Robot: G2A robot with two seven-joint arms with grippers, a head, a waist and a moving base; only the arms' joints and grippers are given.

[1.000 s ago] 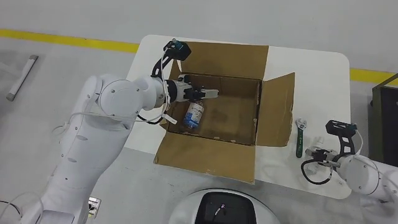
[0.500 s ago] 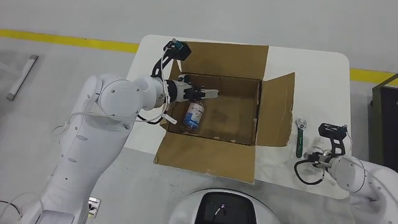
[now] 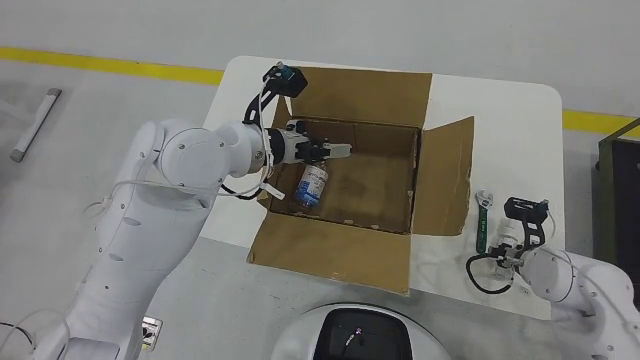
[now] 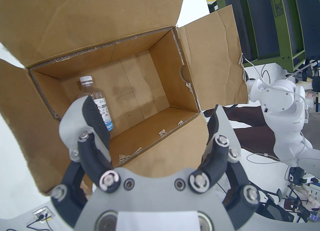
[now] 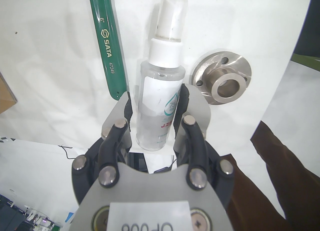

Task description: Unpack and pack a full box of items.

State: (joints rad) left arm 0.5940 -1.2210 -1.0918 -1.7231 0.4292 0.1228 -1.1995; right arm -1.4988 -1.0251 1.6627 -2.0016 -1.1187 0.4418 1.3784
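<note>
Right wrist view: right gripper (image 5: 155,95) closing on clear spray bottle (image 5: 162,77), white pump; top view: left gripper (image 3: 338,149) spread over box (image 3: 340,250).

box (image 4: 165,74): matt corrugated cardboard | spray bottle (image 5: 160,87): clear glossy plastic | flange (image 5: 235,63): brushed metal

Wrench (image 5: 107,42) head cut off at view's edge. Water bottle (image 4: 93,93) lower half hidden behind left gripper (image 4: 151,110) finger. Spray bottle (image 5: 162,77) sides masked by right gripper (image 5: 155,97).
</note>
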